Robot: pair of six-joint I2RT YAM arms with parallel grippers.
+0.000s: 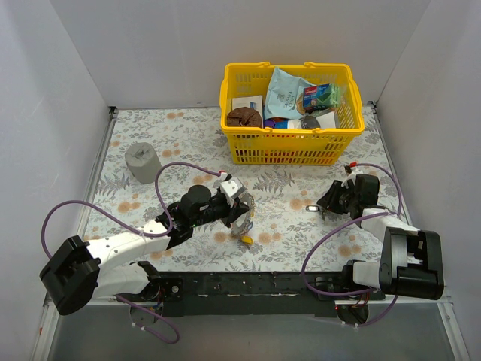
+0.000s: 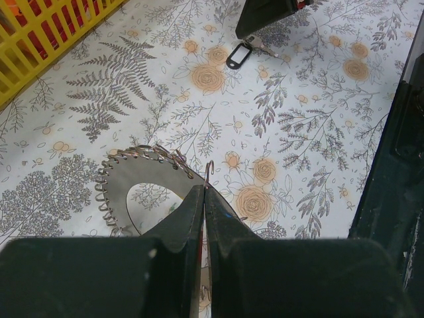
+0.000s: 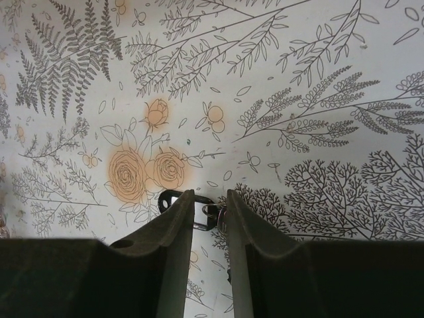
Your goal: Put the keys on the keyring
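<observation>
The keyring [image 2: 142,169] is a wide flat silver ring edged with wire loops, held just above the table. My left gripper [image 2: 205,187] is shut on a thin wire at its rim. From above, the left gripper [image 1: 239,201] holds the keyring [image 1: 240,219], and a yellow-tagged key [image 1: 245,239] hangs below it. A key with a black tag [image 3: 201,215] lies flat on the table. My right gripper [image 3: 210,193] straddles it, fingers apart, with its small ring between them. The same tag [image 2: 240,55] lies under the right gripper [image 1: 325,204].
A yellow basket [image 1: 289,154] full of packets stands at the back centre, and its wall [image 2: 33,46] is close to the left arm. A grey cylinder [image 1: 142,162] stands at the back left. White walls close in the floral table.
</observation>
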